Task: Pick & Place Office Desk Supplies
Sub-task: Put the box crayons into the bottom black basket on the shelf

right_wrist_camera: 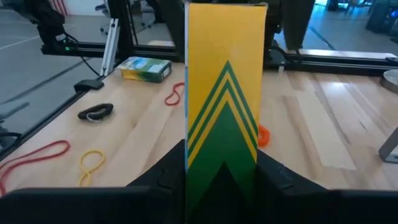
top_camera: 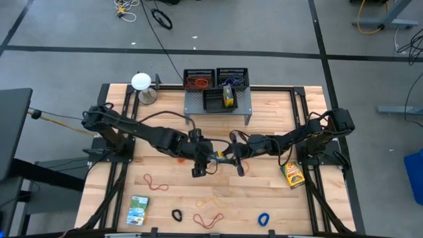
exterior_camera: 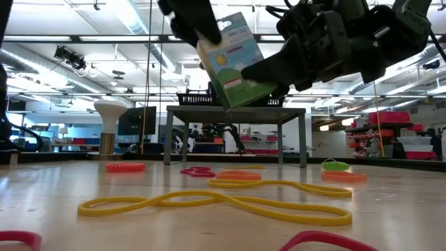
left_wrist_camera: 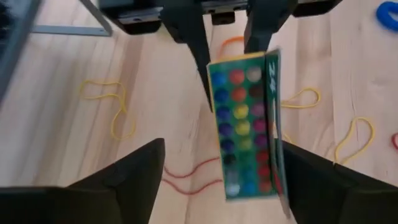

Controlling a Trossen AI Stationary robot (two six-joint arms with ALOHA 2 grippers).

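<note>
In front of the grey shelf [top_camera: 218, 100], above mid-table, the right gripper [right_wrist_camera: 222, 171] clamps a yellow-green card box [right_wrist_camera: 222, 93] (coloured dots on one face). The left gripper [left_wrist_camera: 214, 171] faces it with fingers spread wide, clear of the box. Rubber bands [exterior_camera: 216, 200] lie below.

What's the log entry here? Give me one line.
right gripper: shut on box | left gripper: open, fingers either side of box | box: in the air
</note>
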